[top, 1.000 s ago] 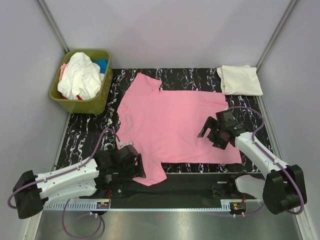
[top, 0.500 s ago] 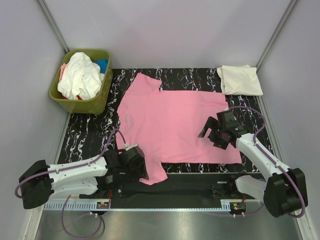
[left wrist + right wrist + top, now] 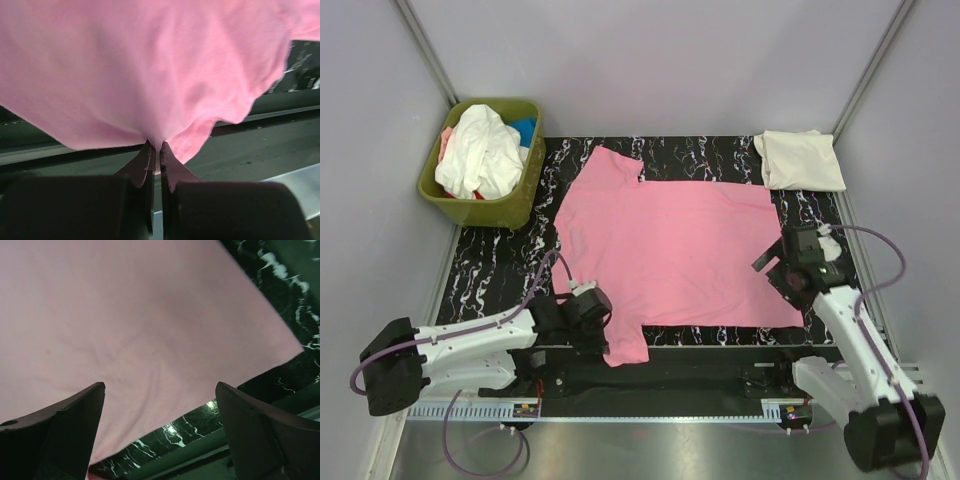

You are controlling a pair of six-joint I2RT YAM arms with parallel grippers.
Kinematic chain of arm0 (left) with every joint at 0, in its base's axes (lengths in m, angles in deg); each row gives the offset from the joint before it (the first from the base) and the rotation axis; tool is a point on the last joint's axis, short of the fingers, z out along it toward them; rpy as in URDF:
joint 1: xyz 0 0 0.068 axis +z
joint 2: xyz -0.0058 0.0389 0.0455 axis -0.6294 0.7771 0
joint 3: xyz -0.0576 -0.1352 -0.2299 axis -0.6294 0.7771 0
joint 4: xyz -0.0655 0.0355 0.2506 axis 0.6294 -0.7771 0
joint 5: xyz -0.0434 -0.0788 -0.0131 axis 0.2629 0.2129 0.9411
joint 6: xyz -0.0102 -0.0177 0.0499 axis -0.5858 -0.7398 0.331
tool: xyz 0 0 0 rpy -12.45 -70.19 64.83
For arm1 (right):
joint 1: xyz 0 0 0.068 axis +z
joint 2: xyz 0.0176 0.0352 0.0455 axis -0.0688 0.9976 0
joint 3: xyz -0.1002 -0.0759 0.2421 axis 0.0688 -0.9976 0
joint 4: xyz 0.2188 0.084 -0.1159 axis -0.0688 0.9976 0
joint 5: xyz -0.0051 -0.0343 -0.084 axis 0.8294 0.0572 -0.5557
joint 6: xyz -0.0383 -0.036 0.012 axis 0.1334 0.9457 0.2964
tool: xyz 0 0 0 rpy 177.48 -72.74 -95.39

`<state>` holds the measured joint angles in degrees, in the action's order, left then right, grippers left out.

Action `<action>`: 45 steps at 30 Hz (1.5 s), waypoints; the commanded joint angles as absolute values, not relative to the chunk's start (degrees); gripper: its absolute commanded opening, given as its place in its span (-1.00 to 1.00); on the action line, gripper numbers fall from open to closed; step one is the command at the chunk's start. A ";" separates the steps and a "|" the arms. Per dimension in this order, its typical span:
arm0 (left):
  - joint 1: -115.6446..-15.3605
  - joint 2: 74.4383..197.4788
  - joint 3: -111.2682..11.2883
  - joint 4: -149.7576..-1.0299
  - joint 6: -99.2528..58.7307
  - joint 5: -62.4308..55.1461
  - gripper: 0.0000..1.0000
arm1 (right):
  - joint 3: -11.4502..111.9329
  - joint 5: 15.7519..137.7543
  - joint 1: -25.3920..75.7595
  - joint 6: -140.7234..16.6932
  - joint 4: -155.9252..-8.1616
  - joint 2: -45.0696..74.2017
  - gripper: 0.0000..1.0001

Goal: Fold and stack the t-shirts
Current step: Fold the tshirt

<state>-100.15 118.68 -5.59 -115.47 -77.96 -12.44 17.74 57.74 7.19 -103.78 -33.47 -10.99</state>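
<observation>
Pinching near sleeve of pink t-shirt (image 3: 670, 240), spread flat on table (image 3: 490, 270): left gripper (image 3: 156, 150), jaws clamped. Right gripper (image 3: 160, 385): jaws apart over hem corner. Risk: shallow bite slips, sleeve drops.

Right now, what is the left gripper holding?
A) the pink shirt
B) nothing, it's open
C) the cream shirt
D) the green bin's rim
A: the left wrist view shows the left gripper pinched shut on a fold of the pink shirt.
</observation>
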 commanded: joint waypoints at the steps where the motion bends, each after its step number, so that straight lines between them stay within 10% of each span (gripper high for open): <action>1: -98.77 118.99 -10.86 -116.78 -74.61 -16.74 -0.92 | 18.12 50.49 4.67 -111.35 -27.01 -21.75 0.99; 8: -96.40 119.18 -11.22 -114.15 -73.37 -15.69 -0.93 | 17.32 44.24 0.29 -123.14 -19.71 -23.36 0.99; 18: -93.50 119.88 -10.87 -112.30 -69.24 -12.26 -0.93 | 10.99 71.04 -38.20 -104.61 -31.31 -6.84 0.99; 45: -91.39 120.85 -7.53 -108.26 -69.59 -10.23 -0.94 | 4.76 79.92 -38.92 -100.82 -44.75 3.16 0.26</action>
<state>-91.84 122.40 -8.08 -109.03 -70.35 -10.17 4.89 75.66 -38.68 -102.36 -40.71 -0.45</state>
